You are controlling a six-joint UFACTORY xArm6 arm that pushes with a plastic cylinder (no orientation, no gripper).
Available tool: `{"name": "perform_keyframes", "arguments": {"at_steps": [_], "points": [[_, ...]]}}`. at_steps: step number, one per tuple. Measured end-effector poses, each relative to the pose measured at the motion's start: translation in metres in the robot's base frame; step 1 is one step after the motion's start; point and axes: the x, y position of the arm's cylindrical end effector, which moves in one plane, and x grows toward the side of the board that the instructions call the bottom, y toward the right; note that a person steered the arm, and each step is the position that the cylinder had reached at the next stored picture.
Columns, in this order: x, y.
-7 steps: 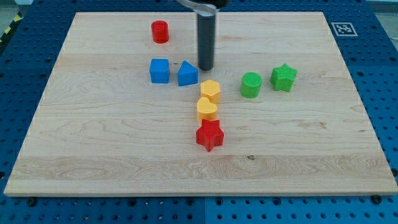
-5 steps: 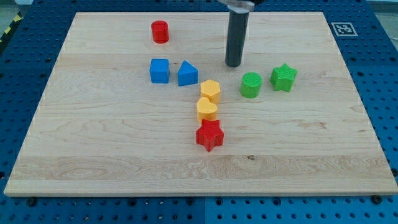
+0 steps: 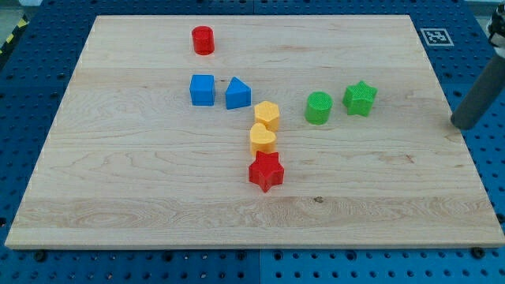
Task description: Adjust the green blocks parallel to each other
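A green cylinder [image 3: 319,107] and a green star [image 3: 360,98] stand side by side right of the board's middle, a small gap between them. The star lies slightly nearer the view's top. My tip [image 3: 463,125] is off the board's right edge, over the blue pegboard, far to the right of the green star and touching no block.
The wooden board [image 3: 158,181] also holds a red cylinder [image 3: 203,39] near the top, a blue cube [image 3: 202,90], a blue triangular block [image 3: 237,94], two yellow blocks [image 3: 267,115] [image 3: 263,139] and a red star [image 3: 266,171]. A marker tag [image 3: 434,36] sits at the top right corner.
My tip has swept to the right, from just right of the blue triangular block past the green blocks to beyond the board's right edge. No block has moved.
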Motion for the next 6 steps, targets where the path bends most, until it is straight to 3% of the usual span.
{"name": "perform_keyframes", "arguments": {"at_steps": [3,6], "points": [[0.018,-0.160],[0.018,-0.189]]}}
